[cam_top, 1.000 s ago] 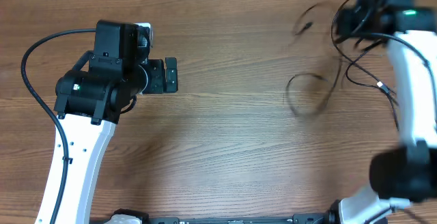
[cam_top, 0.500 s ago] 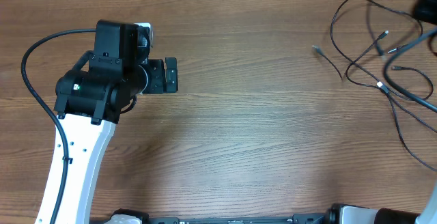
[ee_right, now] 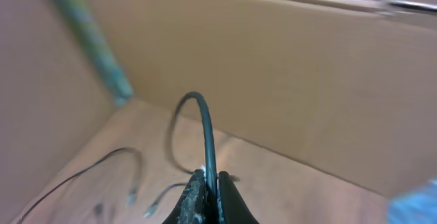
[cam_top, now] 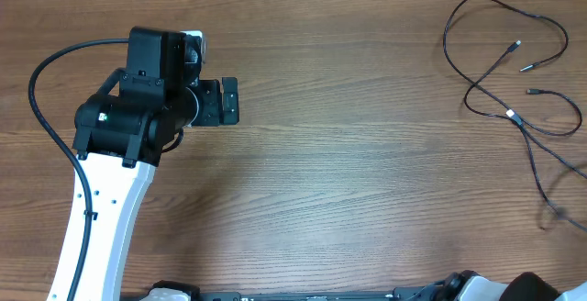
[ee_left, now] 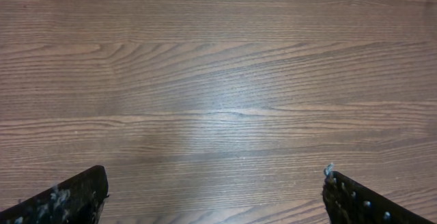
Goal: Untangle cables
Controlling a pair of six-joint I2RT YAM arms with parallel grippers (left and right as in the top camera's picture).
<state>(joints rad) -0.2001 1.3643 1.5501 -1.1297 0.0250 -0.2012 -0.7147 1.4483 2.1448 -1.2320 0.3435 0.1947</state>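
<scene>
While the right gripper stays pinched on a cable, its arm has left the cables.
Its fingers sit together, and the black cable rises from between them and arches over; beyond it the wrist view shows thin strands lying blurred on the worktop. A second ago that arm hung over the far right corner of the overhead view, with the cables blurred and bunched beneath it. Now only a dark bit of the right arm shows at the bottom edge. The cables lie spread in loose loops at the far right, silver tips apart, one strand trailing off the right edge. The left gripper is unchanged, jaws wide apart over the worktop, well apart from the cables.
</scene>
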